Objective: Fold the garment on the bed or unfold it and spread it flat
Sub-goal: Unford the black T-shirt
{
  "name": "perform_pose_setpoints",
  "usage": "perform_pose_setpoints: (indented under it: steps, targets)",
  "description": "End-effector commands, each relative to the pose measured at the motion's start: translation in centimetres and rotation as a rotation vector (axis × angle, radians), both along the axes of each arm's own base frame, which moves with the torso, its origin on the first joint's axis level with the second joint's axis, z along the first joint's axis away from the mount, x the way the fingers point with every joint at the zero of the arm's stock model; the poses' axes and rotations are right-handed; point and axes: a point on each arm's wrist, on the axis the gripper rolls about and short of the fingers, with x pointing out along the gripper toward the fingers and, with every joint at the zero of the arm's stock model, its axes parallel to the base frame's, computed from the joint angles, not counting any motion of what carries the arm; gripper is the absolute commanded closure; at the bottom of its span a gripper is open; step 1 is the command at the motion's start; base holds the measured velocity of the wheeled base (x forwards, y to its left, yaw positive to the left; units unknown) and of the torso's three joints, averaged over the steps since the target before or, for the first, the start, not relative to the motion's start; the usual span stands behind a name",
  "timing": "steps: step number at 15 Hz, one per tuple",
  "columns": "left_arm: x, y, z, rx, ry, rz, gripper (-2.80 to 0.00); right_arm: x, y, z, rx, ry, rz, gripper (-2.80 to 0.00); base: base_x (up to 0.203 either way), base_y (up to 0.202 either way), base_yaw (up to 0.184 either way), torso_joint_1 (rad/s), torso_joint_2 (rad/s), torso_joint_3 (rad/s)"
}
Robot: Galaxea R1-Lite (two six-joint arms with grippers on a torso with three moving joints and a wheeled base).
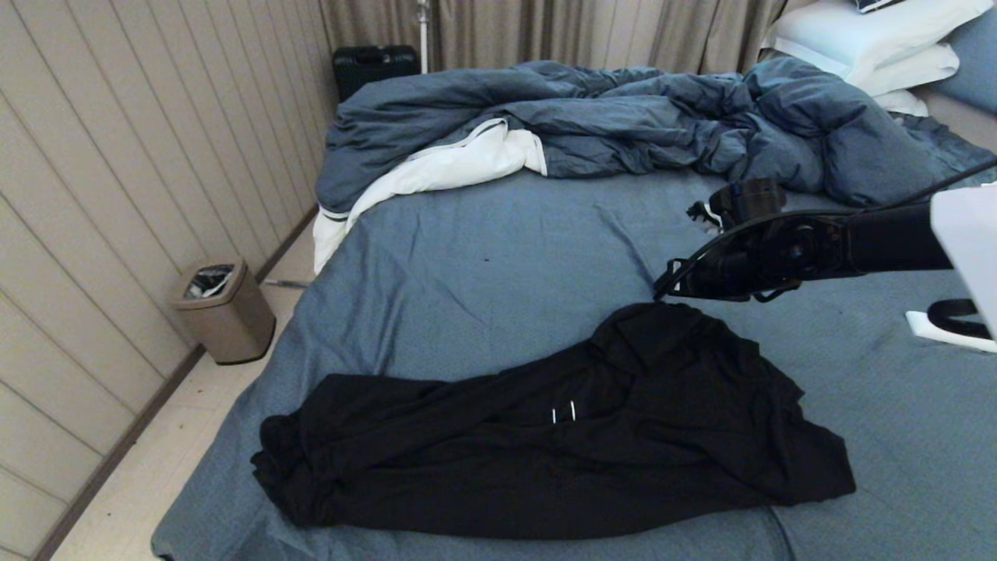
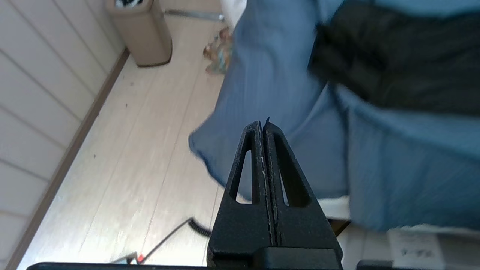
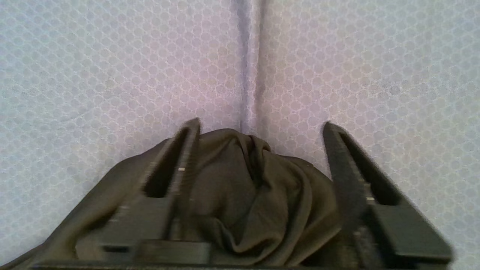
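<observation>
Shirt (image 1: pixel 561 436) lies bunched in a long, creased heap across the near part of the bed (image 1: pixel 483 257), running left to right, near the front edge. No print showing; only two small white marks near the middle. Far side: rumpled duvet (image 1: pixel 623 117); pillows (image 1: pixel 864 39) at far right. Bin (image 1: pixel 222 310) on the floor to the left.

Step in hand, as I judge it: spreading the shirt flat, working from its far-right peak. To do it well, set the fabric down without a ridge, lift straight clear so no fold snags on a finger, then take a fresh hold on an outer edge or hem, not on the heaped middle. Pulling from the middle will likely just drag the whole bundle across the sheet.

Right gripper (image 3: pixel 260 129) sits just over the shirt's far-right peak, pointing down at the sheet. Jaws stand wide apart. A hump of dark cloth lies between them but is not pinched; nothing held.

Left gripper (image 2: pixel 263 125) is low, off the bed's near-left corner, over the floor. Fingers pressed together, empty.
</observation>
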Motion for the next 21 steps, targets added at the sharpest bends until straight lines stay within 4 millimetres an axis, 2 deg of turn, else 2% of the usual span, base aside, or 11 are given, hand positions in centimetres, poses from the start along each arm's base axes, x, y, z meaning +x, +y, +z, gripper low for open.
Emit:
perform_pose_setpoints:
  steps: [1,3,5,8,9,10,11,14,17,20,21]
  targets:
    - [0.6,0.0,3.0,-0.028,0.016,-0.001,0.00,-0.7,0.0,1.2,0.007,-0.023,-0.001,-2.80,0.000,0.000,0.000,0.000,0.00,0.000]
    - [3.4,0.0,7.5,-0.076,0.097,-0.027,0.00,-2.8,-0.3,3.7,0.014,-0.064,-0.002,-2.80,0.000,0.000,0.000,0.000,0.00,0.000]
    - [8.7,-0.3,10.3,-0.122,0.266,-0.058,0.00,-5.3,-0.9,5.6,0.014,-0.083,-0.008,-2.80,0.000,0.000,0.000,0.000,0.00,0.000]
    - [17.5,-1.6,11.3,-0.187,0.502,-0.134,0.00,-10.0,-1.8,8.5,0.011,-0.082,-0.019,-2.80,0.000,0.000,0.000,0.000,0.00,0.000]
    - [19.9,-2.5,11.1,-0.197,0.562,-0.174,0.00,-11.4,-2.0,8.8,0.011,-0.066,-0.014,0.00,0.000,0.000,0.000,0.000,0.00,0.000]
    - [21.9,-4.0,10.8,-0.193,0.613,-0.243,0.00,-13.3,-2.1,9.4,0.014,-0.065,0.002,0.00,0.000,0.000,0.000,0.000,0.00,0.000]
    - [22.8,-5.8,10.7,-0.180,0.640,-0.321,0.00,-14.8,-2.1,9.6,0.016,-0.063,0.020,0.00,0.000,0.000,0.000,0.000,0.00,0.000]
    - [24.3,-11.4,9.6,-0.094,0.720,-0.485,0.00,-18.0,-2.1,8.4,0.009,-0.003,0.066,0.00,0.000,0.000,0.000,0.000,0.00,0.000]
    - [24.8,-15.9,9.4,-0.029,0.685,-0.603,0.00,-18.0,-2.7,6.8,0.046,0.053,0.092,0.00,0.000,0.000,0.000,0.000,0.00,0.000]
    - [24.0,-18.9,9.0,0.059,0.655,-0.698,0.00,-17.0,-3.7,5.7,0.100,0.090,0.112,0.00,0.000,0.000,0.000,0.000,0.00,0.000]
    - [24.2,-19.5,8.6,0.119,0.638,-0.697,-2.80,-16.7,-4.1,5.4,0.119,0.098,0.118,0.00,0.000,0.000,0.000,0.000,0.00,0.000]
